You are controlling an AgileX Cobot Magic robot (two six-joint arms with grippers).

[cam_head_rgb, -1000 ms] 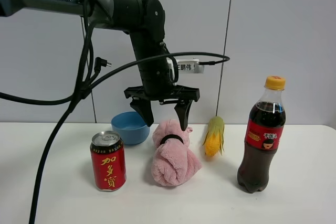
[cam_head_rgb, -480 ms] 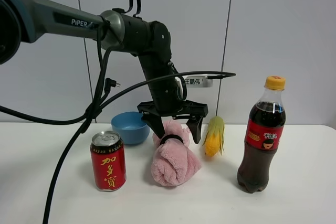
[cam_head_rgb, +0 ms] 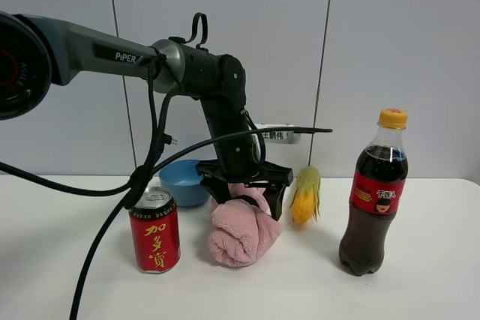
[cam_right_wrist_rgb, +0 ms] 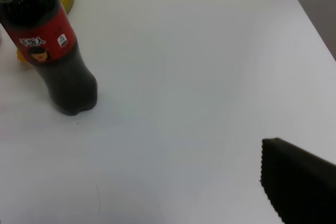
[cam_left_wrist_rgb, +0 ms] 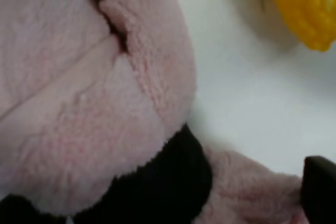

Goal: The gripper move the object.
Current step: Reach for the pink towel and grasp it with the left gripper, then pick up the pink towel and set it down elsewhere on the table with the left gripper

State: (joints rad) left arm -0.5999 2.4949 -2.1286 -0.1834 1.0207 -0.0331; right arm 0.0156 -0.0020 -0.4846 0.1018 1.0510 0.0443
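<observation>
A rolled pink towel (cam_head_rgb: pixel 241 231) with a black band lies on the white table (cam_head_rgb: pixel 427 290) in the middle of the exterior view. My left gripper (cam_head_rgb: pixel 246 198) has come down over the towel's far end, open, with one finger on each side of it. The left wrist view is filled by the towel (cam_left_wrist_rgb: pixel 79 103) and its black band (cam_left_wrist_rgb: pixel 173 182), with one dark fingertip (cam_left_wrist_rgb: pixel 320 187) at the edge. My right gripper shows only as one dark fingertip (cam_right_wrist_rgb: pixel 299 182) above bare table; its arm is out of the exterior view.
A red drink can (cam_head_rgb: pixel 154 230) stands left of the towel and a blue bowl (cam_head_rgb: pixel 180 181) behind it. A corn cob (cam_head_rgb: pixel 306 194) lies just right of the gripper. A cola bottle (cam_head_rgb: pixel 373 192) stands at the right, also in the right wrist view (cam_right_wrist_rgb: pixel 50 45).
My left gripper has moved down from above the towel until its open fingers straddle the far end. The towel is pressed a little flatter and has shifted slightly left.
</observation>
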